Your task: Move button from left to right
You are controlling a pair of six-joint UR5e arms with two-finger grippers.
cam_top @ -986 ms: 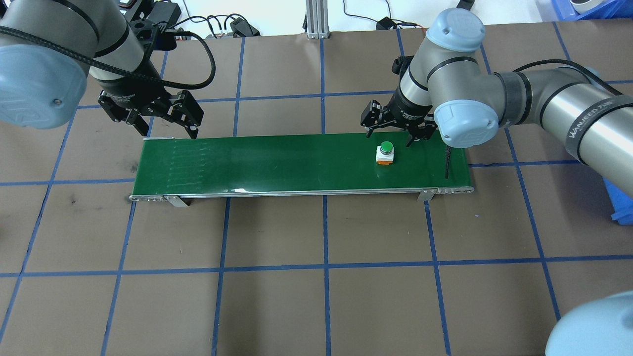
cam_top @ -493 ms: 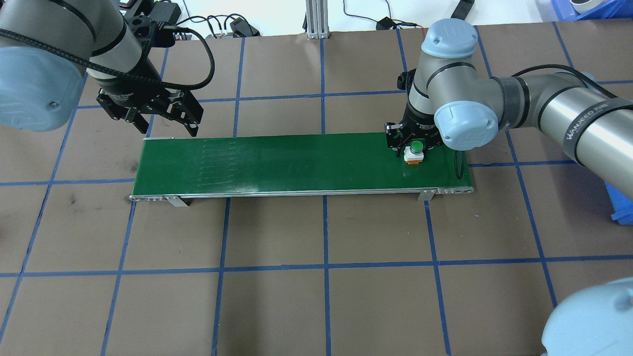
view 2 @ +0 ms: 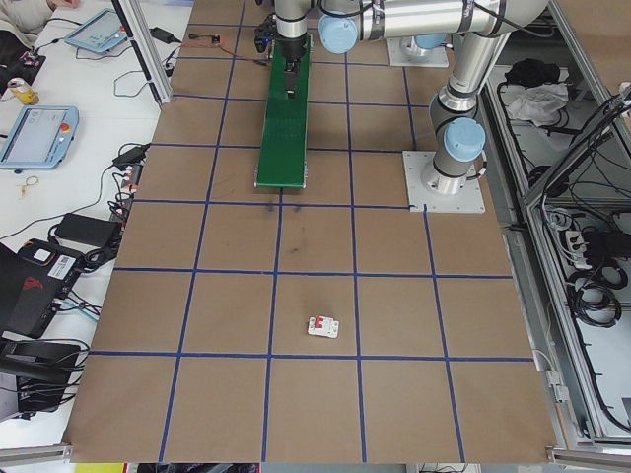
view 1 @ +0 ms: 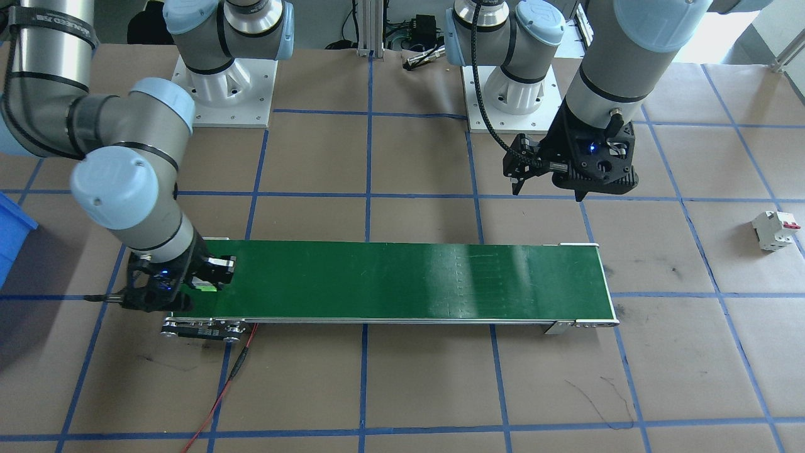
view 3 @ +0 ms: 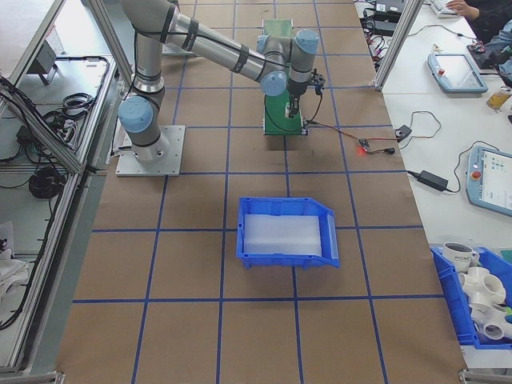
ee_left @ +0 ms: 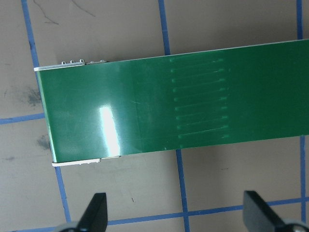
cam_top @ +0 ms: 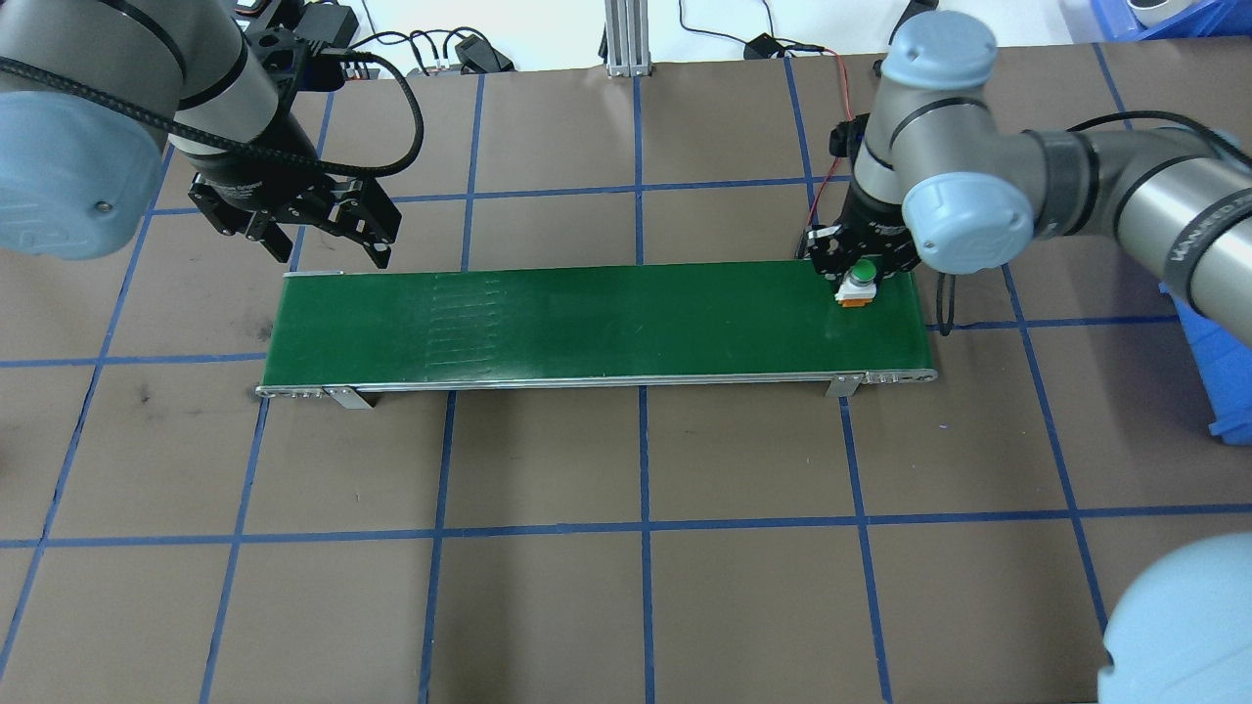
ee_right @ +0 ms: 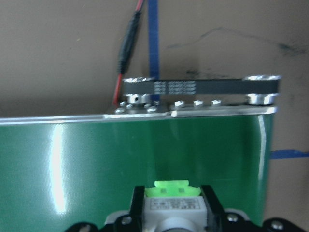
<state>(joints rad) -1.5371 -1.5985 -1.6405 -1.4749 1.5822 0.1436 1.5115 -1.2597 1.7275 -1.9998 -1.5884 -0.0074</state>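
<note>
The button (cam_top: 861,278), with its green cap, whitish body and orange and bright green base, is at the right end of the green conveyor belt (cam_top: 587,323). My right gripper (cam_top: 859,286) is shut on it. In the right wrist view the button (ee_right: 174,202) sits between the fingers, above the belt (ee_right: 96,154). From the front it shows as a bright green spot (view 1: 202,287) inside the right gripper (view 1: 200,282). My left gripper (cam_top: 333,256) hangs open and holds nothing, just behind the belt's left end; its fingertips (ee_left: 96,212) are wide apart.
A white circuit breaker with a red lever (view 1: 775,229) lies on the brown paper off the belt's left end. A blue bin (view 3: 288,232) stands past the belt's right end. A red wire (view 1: 220,390) runs from the belt's roller.
My right gripper came down and shut on the button, then carried it right toward the belt's end. The marks on the belt shifted right. My left gripper barely moved.
</note>
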